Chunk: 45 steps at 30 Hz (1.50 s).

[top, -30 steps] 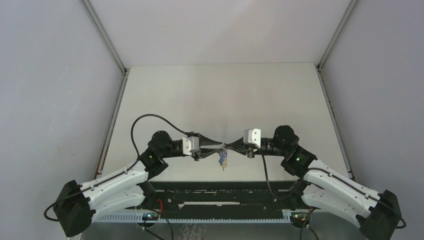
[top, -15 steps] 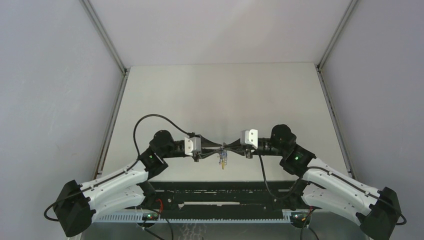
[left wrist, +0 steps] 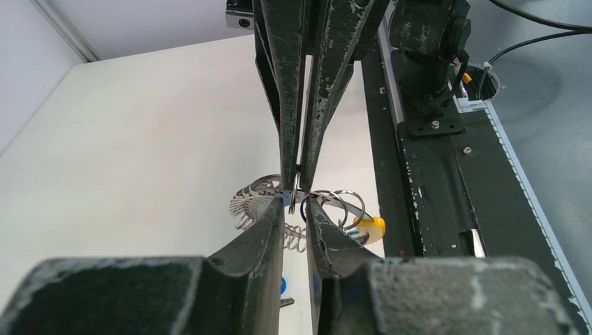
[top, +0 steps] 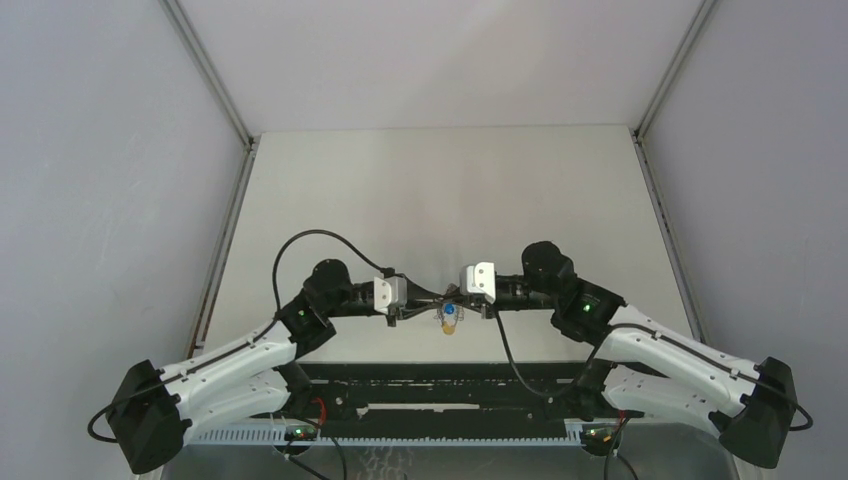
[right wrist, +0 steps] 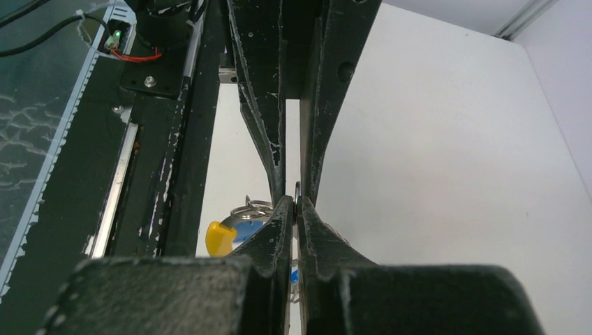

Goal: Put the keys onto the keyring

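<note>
Honestly, this looks about midway. The keyring [top: 449, 322] hangs in the air over the table, between the two arms. The right gripper [right wrist: 297, 204] reaches in from 3 o'clock, clamped tight on the ring's wire. The left gripper [left wrist: 296, 209] comes from 9 o'clock with its jaws narrow around a loop, and I can't tell if it's gripping. Blue keys [top: 450, 311] dangle in the bundle. Threaded? Can't tell, so I'd guess threading is left.

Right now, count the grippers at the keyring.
2. The left gripper and the right gripper meet tip to tip at the keyring, midway between the two arms. Neither is hidden.
</note>
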### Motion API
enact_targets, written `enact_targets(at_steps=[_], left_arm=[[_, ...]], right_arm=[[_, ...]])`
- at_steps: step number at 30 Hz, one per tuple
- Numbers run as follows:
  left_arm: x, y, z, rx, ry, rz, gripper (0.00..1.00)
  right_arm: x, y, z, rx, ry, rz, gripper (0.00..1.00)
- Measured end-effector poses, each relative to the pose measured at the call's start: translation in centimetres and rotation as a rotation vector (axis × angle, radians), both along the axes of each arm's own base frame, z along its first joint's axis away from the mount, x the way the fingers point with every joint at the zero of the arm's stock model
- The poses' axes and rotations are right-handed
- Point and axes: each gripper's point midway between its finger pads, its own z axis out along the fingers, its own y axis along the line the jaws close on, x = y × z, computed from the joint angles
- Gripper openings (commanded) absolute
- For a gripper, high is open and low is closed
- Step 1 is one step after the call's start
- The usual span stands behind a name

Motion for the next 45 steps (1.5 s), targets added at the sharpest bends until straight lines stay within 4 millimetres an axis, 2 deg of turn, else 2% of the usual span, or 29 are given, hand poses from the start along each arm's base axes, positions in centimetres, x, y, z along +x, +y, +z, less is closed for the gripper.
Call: enact_targets(at_steps=[6, 11, 16, 18, 27, 32, 38, 42, 45], left_arm=[[-0.1, 0.1, -0.4, 0.013, 0.012, 0.0, 0.18], [-0.1, 0.2, -0.7, 0.025, 0.019, 0.0, 0.08], [-0.2, 0.2, -0.9, 0.032, 0.021, 0.001, 0.06], [-0.1, 0.3, -0.8, 0.032, 0.02, 0.003, 0.01], [0.0, 0.6, -0.3, 0.024, -0.001, 0.021, 0.0], [0.4, 0.8, -0.2, 0.027, -0.008, 0.06, 0.0], [2.4, 2.5, -1.1, 0.071, 0.048, 0.24, 0.0], [3.6, 4.0, -1.9, 0.102, 0.1, 0.377, 0.0], [4.4, 5.5, -2.9, 0.13, 0.155, 0.488, 0.0]], right_arm=[[-0.1, 0.4, -0.5, -0.057, -0.014, 0.011, 0.0], [-0.1, 0.6, -0.8, -0.092, -0.018, 0.01, 0.0], [-0.1, 0.6, -1.0, -0.102, -0.026, 0.007, 0.0], [0.0, 0.5, -1.0, -0.102, -0.027, 0.005, 0.0], [0.0, 0.8, -0.5, -0.087, -0.039, 0.003, 0.0], [0.3, 0.5, -0.1, -0.08, -0.041, -0.022, 0.11], [0.9, -0.6, 1.2, -0.046, -0.013, -0.123, 0.27], [2.2, -1.4, 1.7, -0.014, 0.024, -0.221, 0.31], [3.5, -2.0, 0.7, -0.022, 0.077, -0.319, 0.32]])
